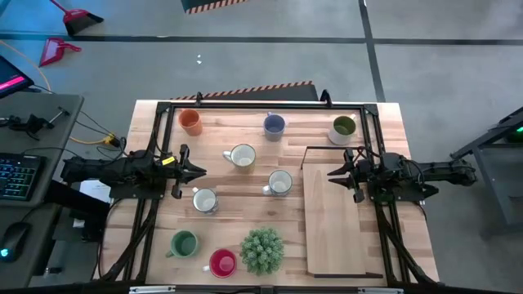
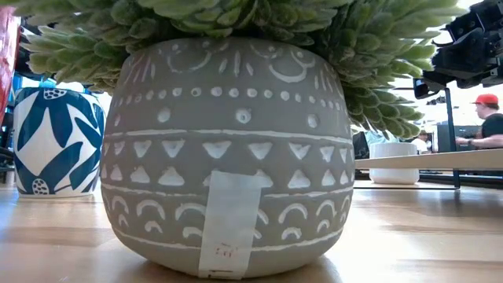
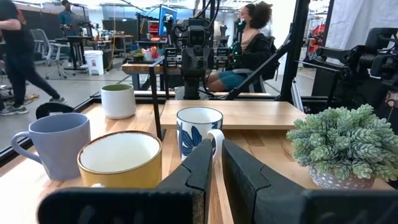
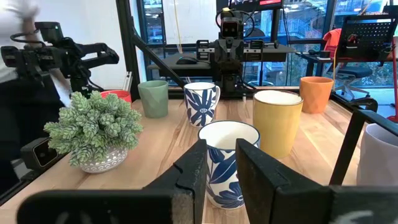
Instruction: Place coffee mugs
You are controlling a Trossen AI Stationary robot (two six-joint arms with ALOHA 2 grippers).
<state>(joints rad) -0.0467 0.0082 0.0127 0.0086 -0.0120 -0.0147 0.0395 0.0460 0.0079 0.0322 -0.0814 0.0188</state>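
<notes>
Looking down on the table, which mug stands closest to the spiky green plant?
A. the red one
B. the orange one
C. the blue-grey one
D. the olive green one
A: in the view from above, the red mug stands right beside the plant at the near edge, while the orange mug, blue-grey mug and olive green mug line the far edge.

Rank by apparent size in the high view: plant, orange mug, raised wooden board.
1. Raised wooden board, largest by far.
2. Plant.
3. Orange mug, smallest.
The overhead camera looks straight down, so nearness barely skews this.
</notes>
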